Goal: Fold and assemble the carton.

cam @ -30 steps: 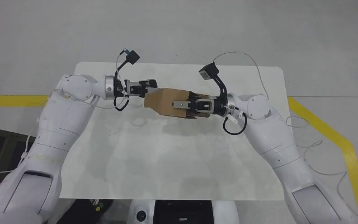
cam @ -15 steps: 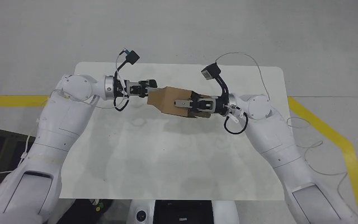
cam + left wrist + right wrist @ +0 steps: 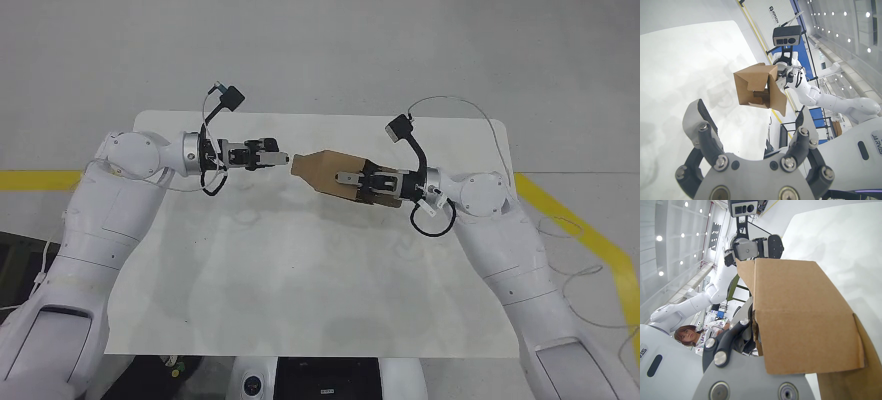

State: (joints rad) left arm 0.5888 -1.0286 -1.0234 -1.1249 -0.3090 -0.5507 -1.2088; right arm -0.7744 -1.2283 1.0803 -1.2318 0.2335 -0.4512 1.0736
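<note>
A brown carton (image 3: 335, 170) hangs above the middle of the white table (image 3: 300, 290), tilted, with my right gripper (image 3: 348, 180) shut on its right end. One of its fingers (image 3: 746, 315) lies against the carton's wall (image 3: 800, 313); the other is hidden behind the cardboard. In the left wrist view the carton (image 3: 753, 85) shows its open end with loose flaps, one hanging down. My left gripper (image 3: 283, 157) stands open just left of the carton, a small gap between them, nothing between its fingers (image 3: 703, 113).
The table's far edge (image 3: 320, 116) lies close behind both grippers. Yellow floor tape (image 3: 35, 180) runs past the table on both sides.
The right arm has drawn the carton to the right, away from the left gripper. The left gripper, which touched the carton's left end before, now stands apart from it.
</note>
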